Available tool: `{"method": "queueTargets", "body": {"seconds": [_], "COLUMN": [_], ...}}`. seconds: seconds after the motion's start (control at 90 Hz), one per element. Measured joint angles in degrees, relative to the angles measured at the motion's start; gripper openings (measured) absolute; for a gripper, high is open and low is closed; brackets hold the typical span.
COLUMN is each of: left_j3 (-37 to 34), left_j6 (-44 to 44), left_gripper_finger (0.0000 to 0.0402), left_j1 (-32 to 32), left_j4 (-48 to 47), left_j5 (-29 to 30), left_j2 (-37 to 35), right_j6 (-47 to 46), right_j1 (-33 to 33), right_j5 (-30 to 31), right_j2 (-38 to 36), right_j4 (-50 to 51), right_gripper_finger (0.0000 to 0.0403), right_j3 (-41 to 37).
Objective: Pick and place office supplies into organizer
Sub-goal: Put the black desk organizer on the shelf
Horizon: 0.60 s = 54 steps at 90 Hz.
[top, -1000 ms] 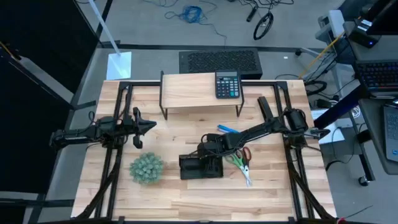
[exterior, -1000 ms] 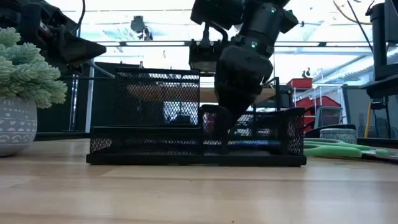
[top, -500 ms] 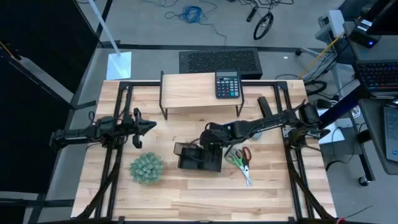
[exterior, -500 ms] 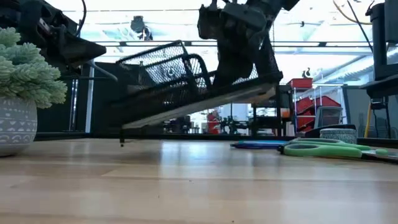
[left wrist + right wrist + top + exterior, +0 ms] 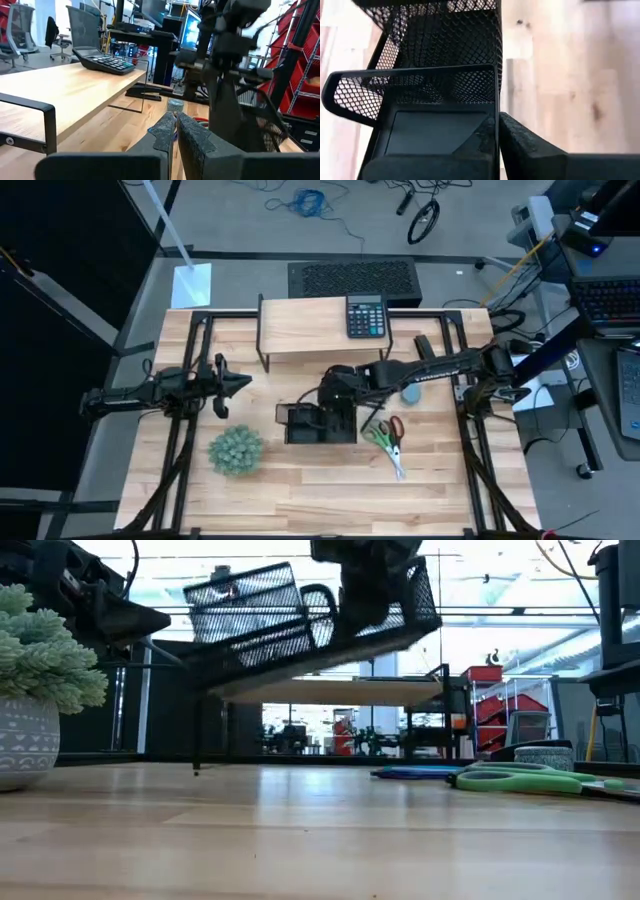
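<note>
The organizer [image 5: 318, 423], a black mesh tray with a taller cup section, hangs tilted above the table [image 5: 310, 610], its left end lower. My right gripper [image 5: 340, 393] is shut on its right end. Green-handled and red-handled scissors [image 5: 386, 440] lie flat on the table to the organizer's right, also seen in the low view [image 5: 520, 779]. Blue pens [image 5: 420, 772] lie beside them. My left gripper [image 5: 240, 383] waits shut at the table's left side, its fingers nearly together in the left wrist view [image 5: 175, 127]. My right gripper pinches a mesh wall [image 5: 497, 100] at the organizer's right end, one finger [image 5: 530, 145] outside it and the other inside a compartment. The fingers reach down from above. The organizer hangs clear of the table, tilted with the cup end lower.
A light wooden riser shelf [image 5: 310, 328] with a black calculator [image 5: 366, 315] stands at the far middle. A fuzzy green plant in a pot [image 5: 236, 450] sits near the front left. A small round grey object [image 5: 410, 393] lies under the right arm.
My right gripper has risen and gone toward the far edge, keeping its hold on the organizer. The organizer stood flat on the table, then tipped with its right end up and its left end down, and now hangs clear.
</note>
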State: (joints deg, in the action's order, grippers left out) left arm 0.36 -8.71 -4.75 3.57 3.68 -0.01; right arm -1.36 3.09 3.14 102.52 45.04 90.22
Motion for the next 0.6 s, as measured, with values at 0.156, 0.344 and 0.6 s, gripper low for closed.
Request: {"method": "queueTargets", "body": {"seconds": [0.156, 0.344, 0.6], "left_j3": [0.02, 0.00, 0.02], "left_j6": [-0.02, -1.49, -1.46], "left_gripper_finger": [0.0010, 0.0010, 0.0010], "left_j1": [0.00, -0.02, 0.00], "left_j4": [0.00, 0.00, 0.02], "left_j5": [0.02, 0.24, 0.22], "left_j2": [0.00, 0.00, 0.00], "right_j6": [5.43, 12.34, 20.51], "right_j1": [-4.09, -10.24, -19.82], "right_j5": [0.06, 0.17, -0.28], "right_j2": [0.00, -0.02, 0.94], "right_j4": [3.53, 3.37, -3.96], "right_gripper_finger": [0.0000, 0.0000, 0.0000], "right_j3": [7.37, 14.21, 14.73]}}
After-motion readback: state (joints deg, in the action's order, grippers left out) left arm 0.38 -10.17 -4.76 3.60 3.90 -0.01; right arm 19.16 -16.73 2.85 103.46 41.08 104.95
